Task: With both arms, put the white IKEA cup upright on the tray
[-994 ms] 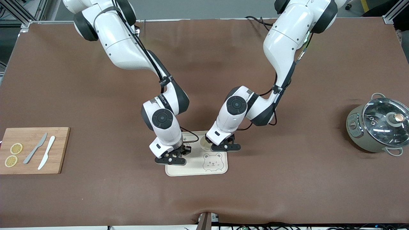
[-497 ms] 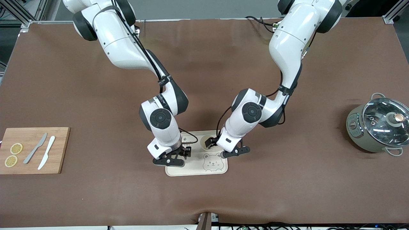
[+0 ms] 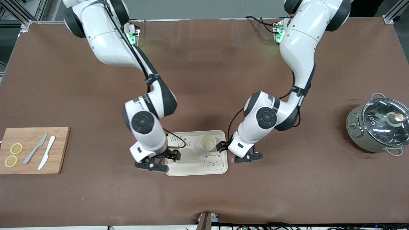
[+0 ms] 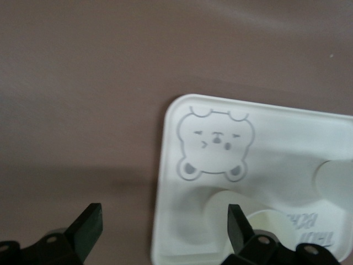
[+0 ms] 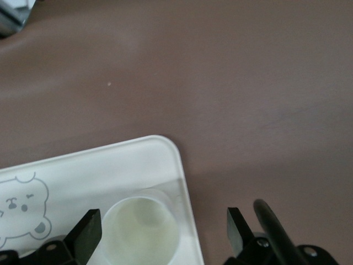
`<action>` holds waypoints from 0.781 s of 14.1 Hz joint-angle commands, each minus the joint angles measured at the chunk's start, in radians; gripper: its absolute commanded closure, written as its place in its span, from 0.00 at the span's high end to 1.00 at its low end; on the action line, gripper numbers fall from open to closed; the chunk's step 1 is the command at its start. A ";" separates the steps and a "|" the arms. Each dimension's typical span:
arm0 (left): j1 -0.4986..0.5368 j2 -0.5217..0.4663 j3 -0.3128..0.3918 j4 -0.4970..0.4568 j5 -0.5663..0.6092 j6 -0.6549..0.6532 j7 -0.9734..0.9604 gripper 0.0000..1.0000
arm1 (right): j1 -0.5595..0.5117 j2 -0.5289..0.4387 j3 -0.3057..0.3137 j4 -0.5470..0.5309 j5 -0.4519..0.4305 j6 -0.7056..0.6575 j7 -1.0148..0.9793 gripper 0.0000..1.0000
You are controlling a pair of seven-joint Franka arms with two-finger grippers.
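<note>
A wooden board (image 3: 32, 150) lies at the right arm's end of the table, close to the side edge, carrying two lemon slices (image 3: 13, 154), a grey knife (image 3: 35, 148) and a white knife (image 3: 46, 156). The right gripper (image 3: 174, 155) hangs low over the tray's edge on that arm's side, its fingers spread apart and holding nothing; its wrist view shows the gap between them over the tray's corner and the cup. The tray (image 3: 187, 167) sits near the middle of the tabletop, somewhat toward the edge nearest the front camera, with lettering and a bear face (image 3: 213, 161) printed on it. The cup (image 3: 207, 142) stands upright on the tray, mouth up, in the corner toward the left arm and the robots' bases, free of both grippers. The left gripper (image 3: 222, 147) is just beside that end of the tray, its fingers wide apart and empty. A pot (image 3: 377, 126) with a glass lid stands near the table edge at the left arm's end.
</note>
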 commanded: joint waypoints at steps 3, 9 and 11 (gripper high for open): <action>0.095 -0.080 0.002 -0.015 0.183 -0.205 0.184 1.00 | -0.107 -0.079 0.024 0.002 0.029 -0.117 -0.088 1.00; 0.192 -0.152 -0.005 -0.052 0.183 -0.248 0.350 1.00 | -0.210 -0.180 0.015 -0.003 0.037 -0.153 -0.154 1.00; 0.200 -0.171 0.000 -0.052 0.185 -0.251 0.359 1.00 | -0.248 -0.214 0.019 -0.011 0.040 -0.194 -0.156 1.00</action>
